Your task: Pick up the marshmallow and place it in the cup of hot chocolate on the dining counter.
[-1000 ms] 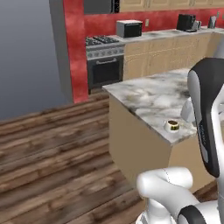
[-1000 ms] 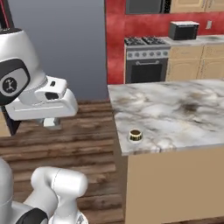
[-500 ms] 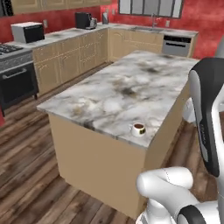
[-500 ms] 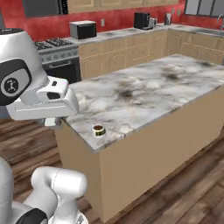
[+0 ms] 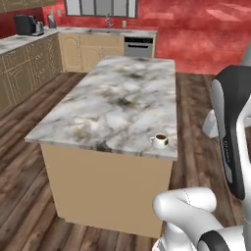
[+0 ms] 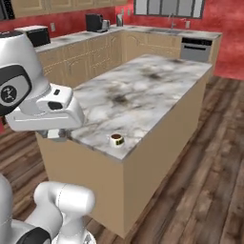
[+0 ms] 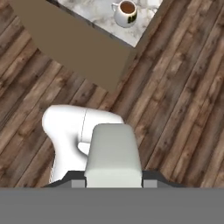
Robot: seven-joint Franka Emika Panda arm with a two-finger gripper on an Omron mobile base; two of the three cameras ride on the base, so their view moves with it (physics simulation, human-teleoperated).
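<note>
Above the wood floor — end effector clamped on a pale marshmallow, cup of hot chocolate beyond

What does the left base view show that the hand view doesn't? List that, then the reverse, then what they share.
Left base view: the dining counter's full marble top, plus the dishwasher, coffee machine and window behind it.
Hand view: a look down into the cup of hot chocolate, with its brown liquid and a dark mark on its side.
Both: the cup near the counter's corner, and the wood floor.
</note>
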